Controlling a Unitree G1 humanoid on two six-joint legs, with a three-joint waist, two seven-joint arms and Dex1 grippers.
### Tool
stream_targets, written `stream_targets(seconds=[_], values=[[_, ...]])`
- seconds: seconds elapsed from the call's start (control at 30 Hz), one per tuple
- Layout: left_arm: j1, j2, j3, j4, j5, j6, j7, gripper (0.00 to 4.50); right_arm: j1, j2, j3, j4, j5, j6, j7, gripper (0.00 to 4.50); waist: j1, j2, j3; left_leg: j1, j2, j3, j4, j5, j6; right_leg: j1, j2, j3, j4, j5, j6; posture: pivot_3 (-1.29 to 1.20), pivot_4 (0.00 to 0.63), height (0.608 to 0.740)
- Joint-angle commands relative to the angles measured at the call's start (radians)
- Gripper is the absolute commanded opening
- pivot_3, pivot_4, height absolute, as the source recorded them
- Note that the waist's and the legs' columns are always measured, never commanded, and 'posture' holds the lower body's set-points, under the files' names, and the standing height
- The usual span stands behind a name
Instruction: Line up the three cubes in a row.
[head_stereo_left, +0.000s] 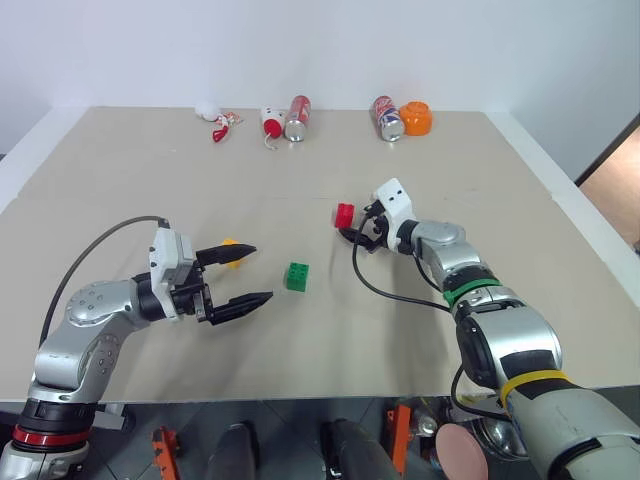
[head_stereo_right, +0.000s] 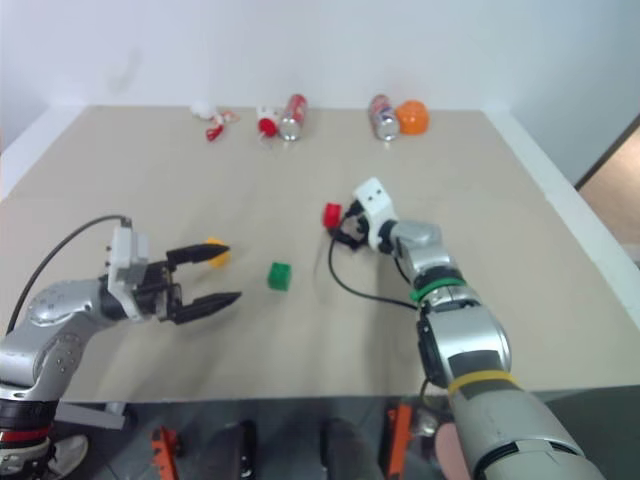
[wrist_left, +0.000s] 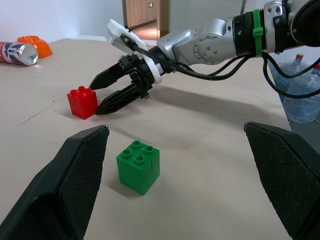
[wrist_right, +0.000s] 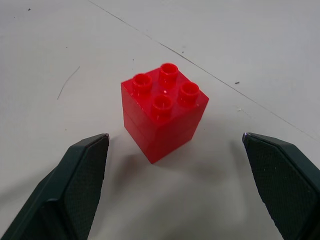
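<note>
The left arm, silver-jointed with a black cable, reaches in from the left side. Its black two-fingered left gripper (head_stereo_left: 253, 272) points level toward the right, fingers spread wide. The right arm extends forward and leftward. Its black two-fingered right gripper (wrist_left: 100, 94) tilts slightly downward, fingers apart, apparently touching nothing.

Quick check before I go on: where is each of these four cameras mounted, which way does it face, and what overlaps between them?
Left eye: on the head, looking forward and down at the table; both arms show.
Right eye: beside it, same scene.
Left wrist: along the open left gripper at the green cube; red cube and open right gripper beyond.
Right wrist: along the right gripper at the red cube.
Shared: the red cube.
</note>
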Motion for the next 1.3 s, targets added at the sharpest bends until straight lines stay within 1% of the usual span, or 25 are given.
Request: stream_targets(seconds=[0.03, 0.63, 1.3], values=[[0.006, 0.002, 0.015, -0.042, -0.017, -0.005, 0.0, 4.49, -0.044, 0.006, -0.02, 0.006, -0.008, -0.013, -0.01, 4.42, 0.0, 0.0, 0.0, 0.0, 0.0, 0.0, 0.0, 0.0, 0.0, 0.0, 0.0, 0.0, 0.0, 0.0, 0.0, 0.0, 0.15, 0.74], [0.018, 0.006, 0.022, -0.061, -0.029, 0.003, 0.015, 4.49, -0.05, 0.038, -0.035, 0.031, -0.032, -0.002, -0.03, 4.42, 0.0, 0.0, 0.0, 0.0, 0.0, 0.0, 0.0, 0.0, 0.0, 0.0, 0.0, 0.0, 0.0, 0.0, 0.0, 0.0, 0.15, 0.74], [0.02, 0.002, 0.019, -0.074, -0.035, 0.015, 0.021, 4.49, -0.047, 0.048, -0.047, 0.036, -0.041, 0.004, -0.064, 4.42, 0.0, 0.0, 0.0, 0.0, 0.0, 0.0, 0.0, 0.0, 0.0, 0.0, 0.0, 0.0, 0.0, 0.0, 0.0, 0.0, 0.15, 0.74]])
